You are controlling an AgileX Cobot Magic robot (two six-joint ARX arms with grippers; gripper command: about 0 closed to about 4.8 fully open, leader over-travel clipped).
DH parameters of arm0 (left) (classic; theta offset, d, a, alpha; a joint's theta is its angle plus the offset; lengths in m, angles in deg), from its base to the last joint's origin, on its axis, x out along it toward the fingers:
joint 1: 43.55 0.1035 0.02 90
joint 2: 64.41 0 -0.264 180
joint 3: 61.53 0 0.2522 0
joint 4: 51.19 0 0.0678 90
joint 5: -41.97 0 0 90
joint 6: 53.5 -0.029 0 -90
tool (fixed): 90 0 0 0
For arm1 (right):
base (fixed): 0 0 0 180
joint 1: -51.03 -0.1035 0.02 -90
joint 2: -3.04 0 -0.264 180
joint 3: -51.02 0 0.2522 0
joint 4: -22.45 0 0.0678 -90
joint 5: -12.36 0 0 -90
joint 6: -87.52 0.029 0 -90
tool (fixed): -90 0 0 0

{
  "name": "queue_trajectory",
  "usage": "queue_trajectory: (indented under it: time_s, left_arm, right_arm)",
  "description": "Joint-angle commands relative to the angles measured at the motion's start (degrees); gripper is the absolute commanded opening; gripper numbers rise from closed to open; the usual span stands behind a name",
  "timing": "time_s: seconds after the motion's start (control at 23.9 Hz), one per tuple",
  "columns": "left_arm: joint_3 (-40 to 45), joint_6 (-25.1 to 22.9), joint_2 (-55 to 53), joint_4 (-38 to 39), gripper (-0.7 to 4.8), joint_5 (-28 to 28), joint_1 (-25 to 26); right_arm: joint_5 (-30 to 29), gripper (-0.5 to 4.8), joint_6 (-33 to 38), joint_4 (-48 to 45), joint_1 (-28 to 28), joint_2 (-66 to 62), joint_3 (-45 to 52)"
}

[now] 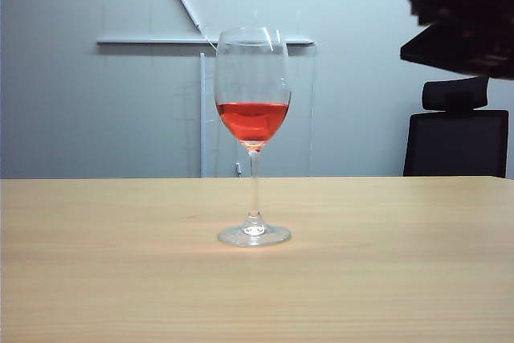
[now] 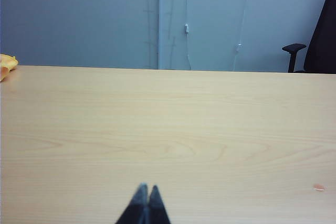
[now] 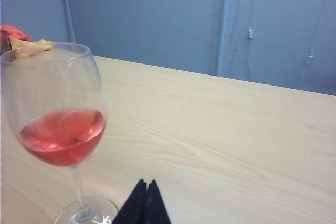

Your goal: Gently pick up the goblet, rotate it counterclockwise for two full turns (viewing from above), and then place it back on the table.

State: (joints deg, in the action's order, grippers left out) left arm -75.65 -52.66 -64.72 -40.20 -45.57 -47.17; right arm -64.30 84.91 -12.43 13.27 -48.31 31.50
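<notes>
The goblet [image 1: 253,118] stands upright on its round foot in the middle of the table [image 1: 96,279], with red liquid in the lower part of its clear bowl. In the right wrist view the goblet [image 3: 59,129] is close by, and my right gripper [image 3: 146,183] is shut and empty, its tips beside the goblet's foot and apart from the stem. A dark, blurred part of the right arm [image 1: 464,31] hangs high above the table's right side. My left gripper [image 2: 147,188] is shut with nothing in it, over the bare table [image 2: 168,129]; the goblet is out of that view.
A black office chair [image 1: 456,138] stands behind the table's far right edge. Yellow and orange things [image 3: 26,45] lie at a far corner of the table, also seen as a yellow thing [image 2: 6,64] in the left wrist view. A small pink speck [image 2: 318,187] marks the wood.
</notes>
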Motion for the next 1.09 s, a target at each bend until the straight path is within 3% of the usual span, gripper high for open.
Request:
queue_trajectory:
  time_s: [0.04, 0.71, 0.92, 1.09]
  left_arm:
    - [-0.15, -0.39, -0.02, -0.66, -0.05, -0.15, 0.07]
    - [-0.15, -0.39, -0.02, -0.66, -0.05, -0.13, 0.04]
    - [-0.15, -0.39, -0.02, -0.66, -0.05, -0.13, 0.04]
    - [-0.15, -0.39, -0.02, -0.63, -0.05, -0.13, 0.00]
  right_arm:
    - [0.17, -0.09, 0.02, 5.70, -0.04, 3.06, -0.20]
    - [0.28, -0.09, -0.02, 7.06, -0.02, 4.04, -0.20]
    - [10.54, -0.08, -0.44, 6.93, 0.09, 4.09, -0.20]
    - [11.06, -0.08, -0.52, 14.27, 1.92, 9.14, -0.17]
